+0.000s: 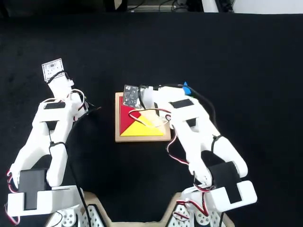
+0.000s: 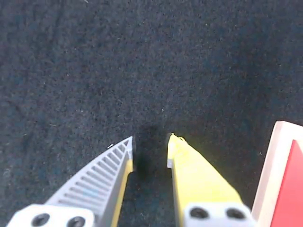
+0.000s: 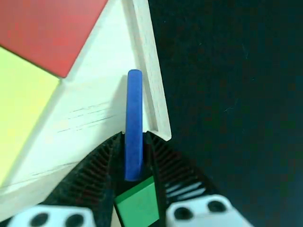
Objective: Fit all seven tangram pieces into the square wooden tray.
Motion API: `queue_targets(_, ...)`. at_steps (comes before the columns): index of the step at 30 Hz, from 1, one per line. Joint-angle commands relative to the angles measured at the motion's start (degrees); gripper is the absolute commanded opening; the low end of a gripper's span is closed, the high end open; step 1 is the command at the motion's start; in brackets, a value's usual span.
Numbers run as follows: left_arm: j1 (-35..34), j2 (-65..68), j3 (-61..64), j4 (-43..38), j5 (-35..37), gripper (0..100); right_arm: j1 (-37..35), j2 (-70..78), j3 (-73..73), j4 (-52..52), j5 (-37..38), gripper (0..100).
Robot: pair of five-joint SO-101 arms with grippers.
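Note:
The square wooden tray (image 1: 142, 138) lies at the table's middle, with a red piece (image 1: 125, 118) and a yellow piece (image 1: 136, 129) flat inside it. My right gripper (image 3: 134, 137) is shut on a blue piece (image 3: 134, 109), held on edge over the bare tray floor (image 3: 94, 104), close to a corner of the rim (image 3: 147, 75). The red piece (image 3: 47, 33) and the yellow piece (image 3: 23, 109) lie beyond it. My left gripper (image 2: 150, 142) hangs open over black cloth, nothing between its fingers, just left of the tray rim (image 2: 277, 165).
Black cloth (image 1: 227, 56) covers the table all around the tray. The right arm (image 1: 189, 118) reaches over the tray's right and far side. The left arm (image 1: 52, 123) stands to the tray's left.

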Motion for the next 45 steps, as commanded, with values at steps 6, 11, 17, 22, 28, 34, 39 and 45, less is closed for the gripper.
queue_targets(6, -0.31, -0.18, -0.92, -1.05, -0.88, 13, 1.14, 0.13, -4.35, -1.41, 0.97, 1.1)
queue_targets(11, -0.31, -0.18, -0.92, -1.05, -0.88, 13, 0.70, 2.24, -5.58, -1.41, 0.88, 1.1)
queue_targets(17, -0.31, -0.18, -0.92, -1.05, -0.88, 13, 0.44, 5.14, -7.34, -1.41, 0.88, 1.1)
queue_targets(22, -0.22, -0.18, -0.92, -1.05, -0.88, 13, 0.44, 5.23, -7.43, -1.41, 0.79, 1.5)
queue_targets(28, -0.22, -0.18, -0.92, -1.05, -0.88, 13, 0.53, 5.23, -6.11, -0.79, 0.62, 12.0)
queue_targets(34, -0.22, -0.18, -0.92, -1.05, -0.88, 13, 0.44, 5.14, -5.32, -0.18, -0.88, 21.4)
queue_targets(39, -0.22, -0.18, -0.92, -1.05, -0.88, 13, 0.35, 3.12, -6.20, 6.33, -0.97, 21.5)
queue_targets(45, -0.22, -0.18, -0.92, -1.05, -0.88, 13, 0.18, -5.23, -5.93, 15.30, -1.05, 21.6)
